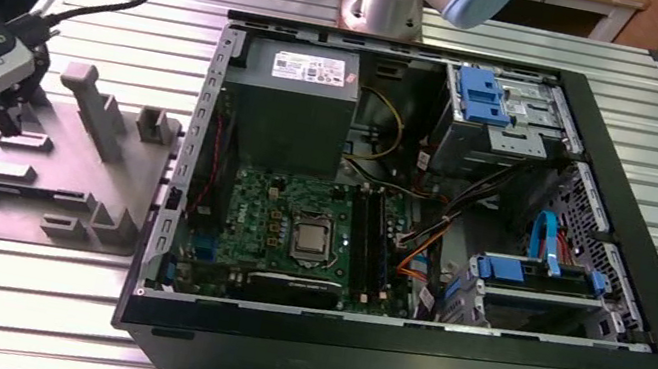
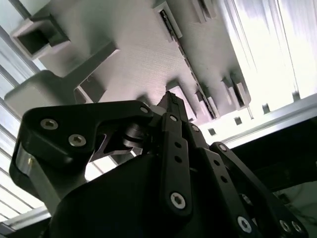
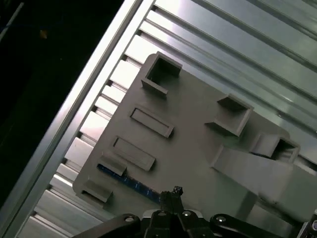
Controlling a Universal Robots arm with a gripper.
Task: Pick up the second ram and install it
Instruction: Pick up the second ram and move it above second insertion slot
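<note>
Fixture [image 1: 74,175] on table [image 1: 13,291], at exterior view's left; case [image 1: 406,366] just beside it, to right. Arm base [image 1: 383,6] behind case. In case: PSU [image 1: 296,103] at back, motherboard [image 1: 260,205] before it, CPU [image 1: 311,238] on motherboard, drive cage [image 1: 534,287] at right. Ram [image 3: 130,180] in slot at fixture's edge; gripper [image 1: 9,126] over fixture

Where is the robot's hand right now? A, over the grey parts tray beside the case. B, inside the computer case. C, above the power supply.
A: in the exterior view the hand hangs over the grey parts tray, outside the computer case; the first wrist view shows the second ram close by it.
</note>
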